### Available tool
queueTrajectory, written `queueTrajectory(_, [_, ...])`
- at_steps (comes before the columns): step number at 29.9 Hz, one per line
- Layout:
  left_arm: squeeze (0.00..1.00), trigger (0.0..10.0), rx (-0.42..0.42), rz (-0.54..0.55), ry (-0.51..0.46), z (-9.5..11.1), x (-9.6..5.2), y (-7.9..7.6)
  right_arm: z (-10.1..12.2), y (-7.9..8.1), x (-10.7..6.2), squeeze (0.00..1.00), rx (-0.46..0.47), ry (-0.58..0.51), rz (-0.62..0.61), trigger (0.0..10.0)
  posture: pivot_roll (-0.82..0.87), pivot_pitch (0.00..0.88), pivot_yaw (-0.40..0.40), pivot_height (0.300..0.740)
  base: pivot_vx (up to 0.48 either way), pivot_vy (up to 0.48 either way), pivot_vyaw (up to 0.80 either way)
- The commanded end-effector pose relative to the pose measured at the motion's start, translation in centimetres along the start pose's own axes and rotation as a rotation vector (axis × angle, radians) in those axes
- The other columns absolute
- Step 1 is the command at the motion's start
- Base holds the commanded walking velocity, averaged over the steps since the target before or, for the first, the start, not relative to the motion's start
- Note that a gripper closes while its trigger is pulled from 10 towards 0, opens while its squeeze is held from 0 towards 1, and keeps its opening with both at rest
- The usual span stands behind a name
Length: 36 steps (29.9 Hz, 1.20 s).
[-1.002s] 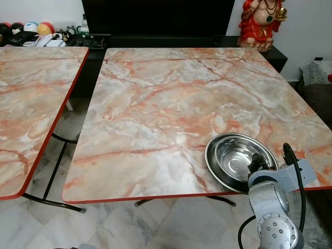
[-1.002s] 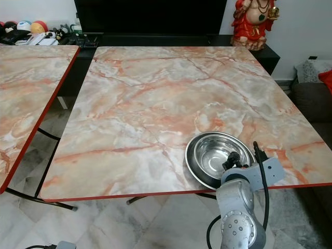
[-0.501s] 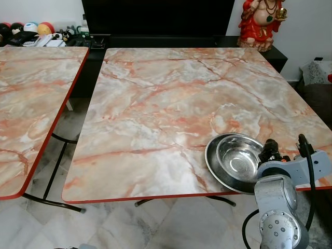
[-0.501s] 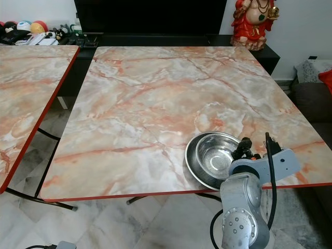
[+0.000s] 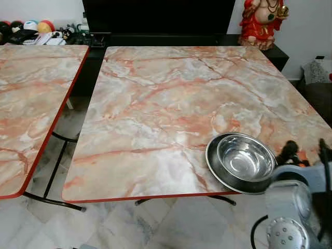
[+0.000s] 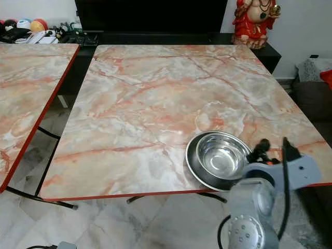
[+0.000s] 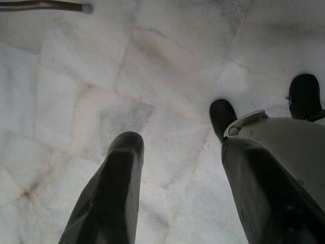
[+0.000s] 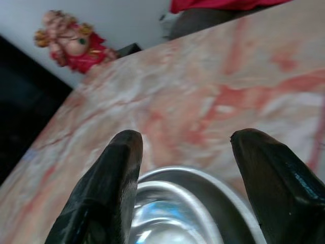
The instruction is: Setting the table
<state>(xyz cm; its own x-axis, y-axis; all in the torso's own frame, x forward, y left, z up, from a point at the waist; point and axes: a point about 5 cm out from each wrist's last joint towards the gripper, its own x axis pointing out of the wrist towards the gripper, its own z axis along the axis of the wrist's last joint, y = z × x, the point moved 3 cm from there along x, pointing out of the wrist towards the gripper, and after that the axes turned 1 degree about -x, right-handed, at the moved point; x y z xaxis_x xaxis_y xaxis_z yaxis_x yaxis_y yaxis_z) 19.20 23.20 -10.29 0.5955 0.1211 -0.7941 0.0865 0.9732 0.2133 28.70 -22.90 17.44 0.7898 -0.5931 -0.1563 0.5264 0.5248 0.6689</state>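
Right tool (image 8: 185,168) open, just beside bowl (image 5: 244,160), prob. apart

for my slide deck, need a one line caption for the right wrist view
Open right gripper poised beside a steel bowl on the marble-patterned table.

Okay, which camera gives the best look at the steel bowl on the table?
The left eye view: the steel bowl shows whole, sitting near the marble table's front edge, beside the right gripper. The right eye view shows the same, slightly shifted. The right wrist view catches part of its rim between open fingers. The left wrist view shows floor.
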Motion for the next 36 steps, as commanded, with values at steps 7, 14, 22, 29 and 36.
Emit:
queueTrajectory(7, [0.00,10.0,0.007,-0.001,0.043,-1.2,-0.2,-0.3,-3.1,-3.1,0.6,0.00,0.138,0.151,-0.062,10.0,-0.03,0.164,-0.043,0.740,0.000,0.000,0.00])
queueTrajectory(14, [0.00,10.0,0.005,0.005,0.042,-1.2,-0.2,-0.1,-4.0,-2.0,1.1,0.00,0.154,0.200,0.037,10.0,-0.03,0.163,-0.045,0.740,0.000,0.000,0.00])
queueTrajectory(22, [0.00,10.0,0.004,0.011,0.045,-1.3,-0.2,0.1,-4.4,-2.0,1.1,0.00,0.160,0.203,0.031,10.0,-0.02,0.164,-0.041,0.740,0.000,0.000,0.00])
queueTrajectory(29, [0.00,10.0,0.007,0.008,0.043,-1.2,-0.2,0.1,-4.5,-2.4,1.2,0.00,0.152,0.202,0.026,10.0,-0.02,0.161,-0.041,0.740,0.000,0.000,0.00])
queueTrajectory(36, [0.00,10.0,0.006,0.007,0.041,-1.1,-0.2,0.1,-4.8,-2.0,1.2,0.00,0.149,0.218,0.035,10.0,-0.02,0.161,-0.043,0.740,0.000,0.000,0.00])
